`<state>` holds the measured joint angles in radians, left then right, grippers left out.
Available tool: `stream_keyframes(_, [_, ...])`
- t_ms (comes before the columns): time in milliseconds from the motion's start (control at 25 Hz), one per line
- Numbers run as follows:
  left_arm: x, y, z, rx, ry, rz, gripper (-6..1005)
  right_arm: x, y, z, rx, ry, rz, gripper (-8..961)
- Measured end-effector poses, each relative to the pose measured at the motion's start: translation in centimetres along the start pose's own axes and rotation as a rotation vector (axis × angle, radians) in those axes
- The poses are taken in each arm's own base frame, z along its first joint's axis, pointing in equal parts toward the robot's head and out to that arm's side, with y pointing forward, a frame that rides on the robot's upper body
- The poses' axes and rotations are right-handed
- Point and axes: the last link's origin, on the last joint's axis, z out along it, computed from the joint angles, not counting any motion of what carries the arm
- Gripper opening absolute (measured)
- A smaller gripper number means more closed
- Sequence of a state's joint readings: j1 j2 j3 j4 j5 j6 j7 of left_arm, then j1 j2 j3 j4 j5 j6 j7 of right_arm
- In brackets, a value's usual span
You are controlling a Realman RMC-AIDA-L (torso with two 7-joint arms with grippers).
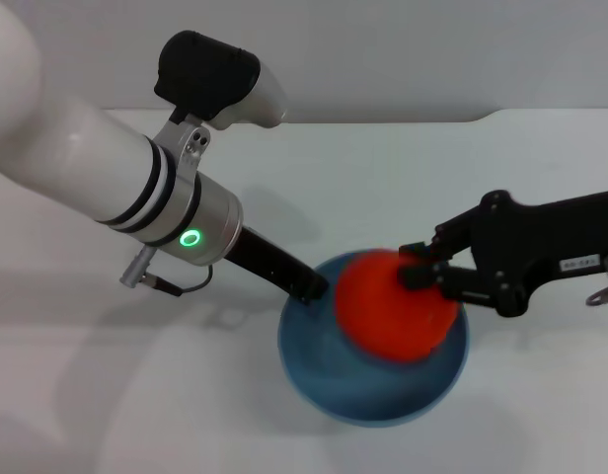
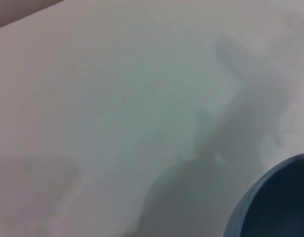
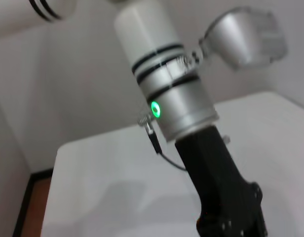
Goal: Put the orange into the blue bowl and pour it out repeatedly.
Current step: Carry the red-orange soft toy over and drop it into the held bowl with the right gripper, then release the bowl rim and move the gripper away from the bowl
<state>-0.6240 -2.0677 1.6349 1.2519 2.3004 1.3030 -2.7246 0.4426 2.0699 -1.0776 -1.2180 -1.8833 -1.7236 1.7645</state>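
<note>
The blue bowl (image 1: 373,390) is seen on the white worktop (image 1: 107,395), its far rim hidden behind the orange (image 1: 395,304), which is held over the bowl's far side and pinched by the right end effector (image 1: 418,273), whose fingertips are partly buried against the fruit. The left end effector (image 1: 312,288) is seen at the bowl's left rim, but whether it is spread or pressed together cannot be told. Beyond the bowl, the worktop's far edge is met by a plain grey wall (image 1: 403,59).

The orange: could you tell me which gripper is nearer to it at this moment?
The right. The right gripper is at the orange, touching its right side above the blue bowl. The left gripper is at the bowl's left rim, beside the orange.
</note>
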Motion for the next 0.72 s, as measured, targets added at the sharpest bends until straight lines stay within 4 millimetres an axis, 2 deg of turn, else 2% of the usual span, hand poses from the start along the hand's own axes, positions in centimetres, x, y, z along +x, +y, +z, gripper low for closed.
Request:
stream_keyframes(120, [0.1,-0.1,-0.1,-0.001,0.007,-0.005,27,0.3,-0.1,0.5,-0.003,0.027,0.007,110])
stream_keyframes(360, [0.2,-0.1,-0.2,-0.001,0.012,-0.007,32,0.5,0.0,0.2,0.012,0.018,0.017,277])
stream_keyframes(560, [0.4,-0.1,0.2,0.008,0.026,-0.002,37,0.3,-0.7,-2.2,0.102,-0.095,0.056,369])
stream_keyframes(720, [-0.2,0.0,1.8,0.027,0.026,0.01,40,1.3,-0.9,-4.5,0.188,-0.164,0.104,406])
